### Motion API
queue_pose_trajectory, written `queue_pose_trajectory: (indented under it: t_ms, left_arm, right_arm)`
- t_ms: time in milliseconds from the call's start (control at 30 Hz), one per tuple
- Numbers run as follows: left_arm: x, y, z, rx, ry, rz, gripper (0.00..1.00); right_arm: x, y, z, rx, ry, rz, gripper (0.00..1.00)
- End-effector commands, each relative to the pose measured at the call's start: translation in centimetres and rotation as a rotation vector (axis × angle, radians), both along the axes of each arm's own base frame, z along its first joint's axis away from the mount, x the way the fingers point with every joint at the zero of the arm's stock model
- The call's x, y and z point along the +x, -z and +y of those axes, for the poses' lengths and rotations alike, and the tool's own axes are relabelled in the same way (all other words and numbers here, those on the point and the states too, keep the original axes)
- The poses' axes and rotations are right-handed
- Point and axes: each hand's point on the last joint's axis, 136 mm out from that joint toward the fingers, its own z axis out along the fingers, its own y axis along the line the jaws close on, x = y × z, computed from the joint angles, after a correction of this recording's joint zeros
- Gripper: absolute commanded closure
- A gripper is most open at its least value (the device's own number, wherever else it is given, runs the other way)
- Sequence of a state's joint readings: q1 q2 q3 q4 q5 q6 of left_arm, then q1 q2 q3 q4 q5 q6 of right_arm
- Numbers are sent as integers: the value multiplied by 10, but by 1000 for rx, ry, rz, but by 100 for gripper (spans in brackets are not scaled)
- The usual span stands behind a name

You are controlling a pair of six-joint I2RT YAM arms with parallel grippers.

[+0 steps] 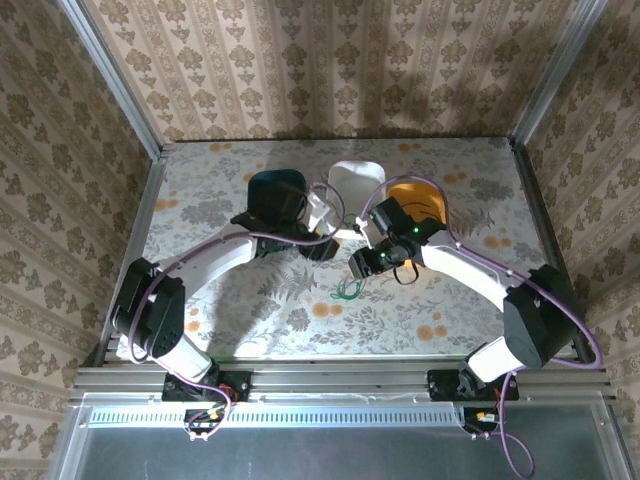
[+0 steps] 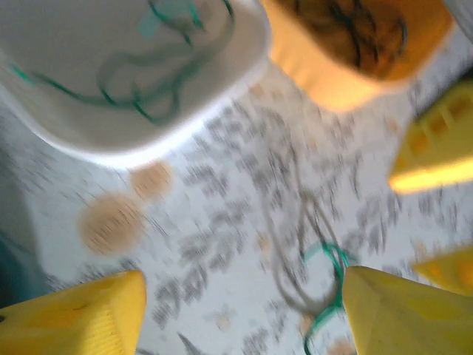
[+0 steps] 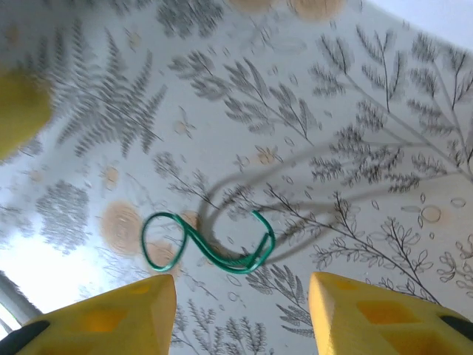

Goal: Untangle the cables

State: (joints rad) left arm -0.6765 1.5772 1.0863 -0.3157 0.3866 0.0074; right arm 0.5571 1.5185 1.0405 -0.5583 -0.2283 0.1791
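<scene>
One green cable [image 3: 211, 240] lies looped on the flowered table, just ahead of my right gripper [image 3: 240, 310], which hovers open above it with nothing between its yellow fingers. From above, this cable [image 1: 347, 290] sits at the table's centre, below both grippers. My left gripper [image 2: 244, 310] is open too and holds nothing; the same green cable [image 2: 329, 288] lies by its right finger. More green cables [image 2: 140, 81] rest in the white tray [image 2: 222, 96]. Black cables [image 2: 362, 33] lie in the orange tray [image 2: 325, 85]. The left wrist view is blurred.
Three trays stand in a row at the back: dark teal [image 1: 277, 190], white [image 1: 357, 178] and orange [image 1: 418, 200]. The two grippers, left [image 1: 325, 245] and right [image 1: 364, 264], hang close together just in front of them. Metal rails edge the table.
</scene>
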Motion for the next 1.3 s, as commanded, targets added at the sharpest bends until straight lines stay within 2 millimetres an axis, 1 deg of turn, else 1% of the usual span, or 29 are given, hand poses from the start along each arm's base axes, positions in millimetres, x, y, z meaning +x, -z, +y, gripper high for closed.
queue_pose_trajectory:
  t_ms: [0,100,167,233,333,433,500,567,667,767,900,1033,1067,1100,1133,1233,1267]
  left_arm:
    - [-34,25,-9,78,142,6,28]
    - [-34,42,-16,175,134,-110,23]
    - [-41,48,-28,190,157,-159,20]
    - [-46,54,-35,224,166,-203,16]
    - [-45,58,-37,254,163,-184,13]
    - [-44,65,-37,329,180,-134,12]
    - [-43,74,-32,415,174,-98,13]
    - [-41,76,-26,484,165,-76,14]
    - [-46,82,-14,601,195,-59,15]
    - [-54,92,-2,713,232,5,18]
    - [-56,93,2,732,237,101,20]
    - [-57,97,9,728,222,195,21]
    - [-57,98,11,727,218,216,24]
    - [-57,99,12,725,214,232,31]
    - [-57,100,14,728,213,238,41]
    - [-58,99,13,731,228,217,77]
    - [-58,98,12,727,240,204,86]
  right_arm:
    - [12,9,-31,-85,133,1,48]
    - [31,9,-59,-83,294,14,48]
    - [39,7,-76,-79,374,14,48]
    - [44,7,-89,-100,428,6,48]
    - [47,7,-102,-127,469,0,48]
    - [49,5,-106,-119,482,-3,48]
    - [50,1,-108,-113,487,-14,48]
    - [52,-3,-110,-102,495,-27,48]
    - [55,-10,-113,-82,510,-44,48]
    - [58,-16,-117,-70,526,-64,48]
    - [61,-25,-119,-58,535,-92,48]
    - [60,-28,-120,-52,538,-100,48]
    - [59,-27,-120,-50,537,-100,48]
    - [59,-27,-120,-50,538,-100,48]
    - [59,-26,-120,-49,541,-100,48]
    - [59,-25,-117,-34,532,-94,48]
    - [58,-26,-114,-24,520,-92,48]
